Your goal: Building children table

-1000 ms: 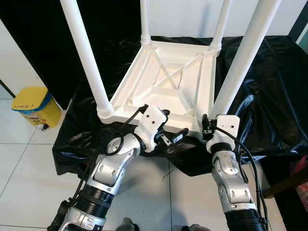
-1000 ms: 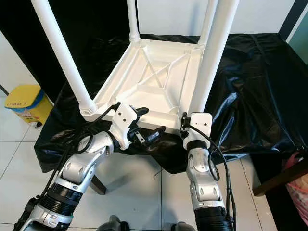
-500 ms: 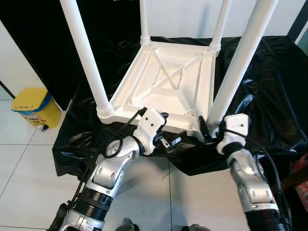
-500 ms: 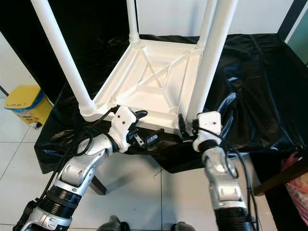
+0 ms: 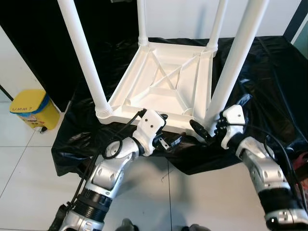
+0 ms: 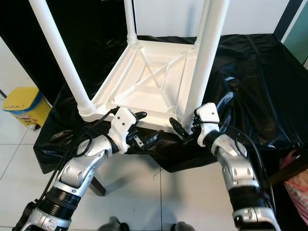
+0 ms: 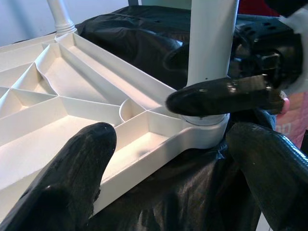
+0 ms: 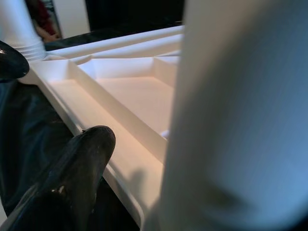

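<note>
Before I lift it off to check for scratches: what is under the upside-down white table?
The white table rests top-down on a crinkled black sheet spread beneath it. The sheet drapes over its support, so whatever holds it up is covered, as is the tabletop's face.

We can make out only faint dark lettering on the yellow bin [image 5: 29, 108] by the floor; it is too small to read.
</note>
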